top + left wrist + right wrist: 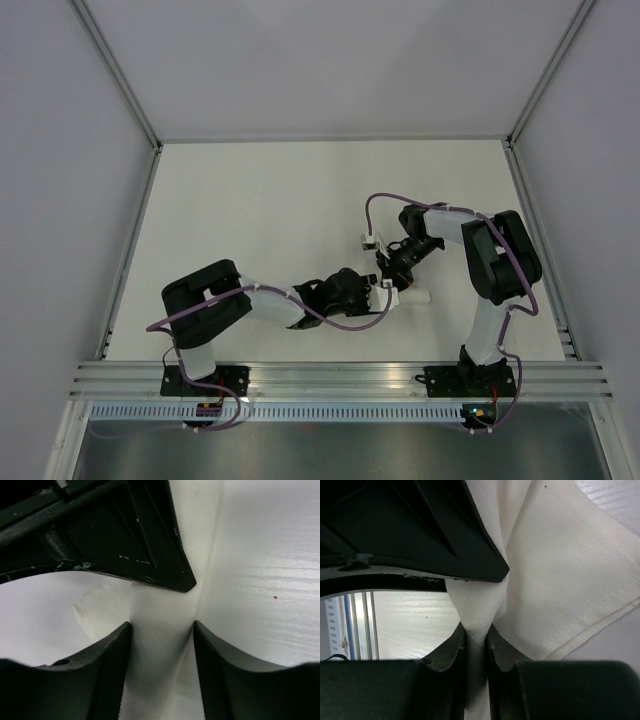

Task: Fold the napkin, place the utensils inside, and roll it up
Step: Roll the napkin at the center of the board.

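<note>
Fingers (445,655) of the right tool (476,630) nearly closed, with a narrow upright fold of the napkin (560,570) pinched tight between them. Beyond the pinch, toward 12 o'clock in the right wrist view, cloth fanning out wide, with a hemmed edge running off toward 4 o'clock.

Jaws of the left tool (161,625) well apart, a broad band of napkin filling the gap from one finger (100,670) to the other and meeting both inner faces. Squeezed or only resting there: cannot tell.

In the left wrist view, dark finger of the right tool at 11 o'clock, tip down on that same band. Loose curled edge of cloth at 9 o'clock. Bare counter (250,220) at 3 o'clock, with a tiny red speck (275,597) on it. In the right wrist view, likewise, dark finger of the left tool from 10 to 12 o'clock, its tip against the cloth.

From above, both tools tip to tip a little right of the counter's middle, toward its near edge. Napkin bunched small between and under them, a short white end sticking out at 4 o'clock of the tools and lying on the counter.

Left arm (215,300) stretched in from 7 o'clock, right arm (500,255) bent in from 4 o'clock, purple cables (370,205) looping along both. Grey walls (60,200) around the counter, metal rail (340,378) along the near edge.
</note>
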Controlling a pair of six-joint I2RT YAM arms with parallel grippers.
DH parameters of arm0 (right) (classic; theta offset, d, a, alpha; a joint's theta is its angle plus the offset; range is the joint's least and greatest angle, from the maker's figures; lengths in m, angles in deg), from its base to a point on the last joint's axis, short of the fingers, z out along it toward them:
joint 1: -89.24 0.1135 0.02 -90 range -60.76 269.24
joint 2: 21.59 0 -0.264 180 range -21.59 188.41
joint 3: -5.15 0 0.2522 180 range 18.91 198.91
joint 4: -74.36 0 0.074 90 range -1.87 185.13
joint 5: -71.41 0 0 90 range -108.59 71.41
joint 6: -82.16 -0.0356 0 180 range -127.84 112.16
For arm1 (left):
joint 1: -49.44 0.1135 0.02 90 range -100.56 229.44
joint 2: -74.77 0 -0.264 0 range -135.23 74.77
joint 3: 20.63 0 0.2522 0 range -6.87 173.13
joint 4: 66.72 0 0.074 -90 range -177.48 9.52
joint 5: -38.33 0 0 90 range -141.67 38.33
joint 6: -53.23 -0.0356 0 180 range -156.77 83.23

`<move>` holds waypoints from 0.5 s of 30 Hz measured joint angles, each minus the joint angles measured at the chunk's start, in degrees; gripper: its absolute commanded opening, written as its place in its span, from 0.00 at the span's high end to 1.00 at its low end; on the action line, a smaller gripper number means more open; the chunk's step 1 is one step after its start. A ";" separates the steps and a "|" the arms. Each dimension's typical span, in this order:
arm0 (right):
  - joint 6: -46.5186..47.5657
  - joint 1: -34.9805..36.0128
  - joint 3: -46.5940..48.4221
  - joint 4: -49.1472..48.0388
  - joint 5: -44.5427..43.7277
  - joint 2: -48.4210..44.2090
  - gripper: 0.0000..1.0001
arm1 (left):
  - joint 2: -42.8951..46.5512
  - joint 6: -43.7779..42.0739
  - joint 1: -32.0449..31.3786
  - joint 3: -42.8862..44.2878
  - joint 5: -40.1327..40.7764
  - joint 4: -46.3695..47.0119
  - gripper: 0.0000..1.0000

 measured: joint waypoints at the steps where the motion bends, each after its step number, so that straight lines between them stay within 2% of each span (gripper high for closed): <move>1: -0.22 -0.04 0.00 0.00 0.09 0.04 0.89 | -0.11 0.15 0.44 0.20 -0.44 -0.20 0.61; 3: -0.50 -0.09 -0.02 -0.07 0.15 0.07 0.89 | -0.28 0.39 1.33 0.81 -2.29 -1.09 0.64; 8: -1.81 -0.22 -0.22 -0.61 0.22 0.02 0.89 | -0.42 1.77 2.71 2.45 -6.51 -4.37 0.85; 10: -2.56 -0.31 -0.57 -1.22 0.22 -0.35 0.79 | -0.42 2.14 3.17 3.04 -8.09 -5.51 0.92; 11: -2.97 -0.31 -0.81 -1.62 0.17 -0.61 0.68 | -0.42 2.36 3.41 3.26 -8.74 -5.95 0.93; 15: -6.03 -0.31 -2.71 -3.52 0.13 -2.89 0.43 | -0.61 4.59 4.61 4.02 -11.87 -6.86 0.98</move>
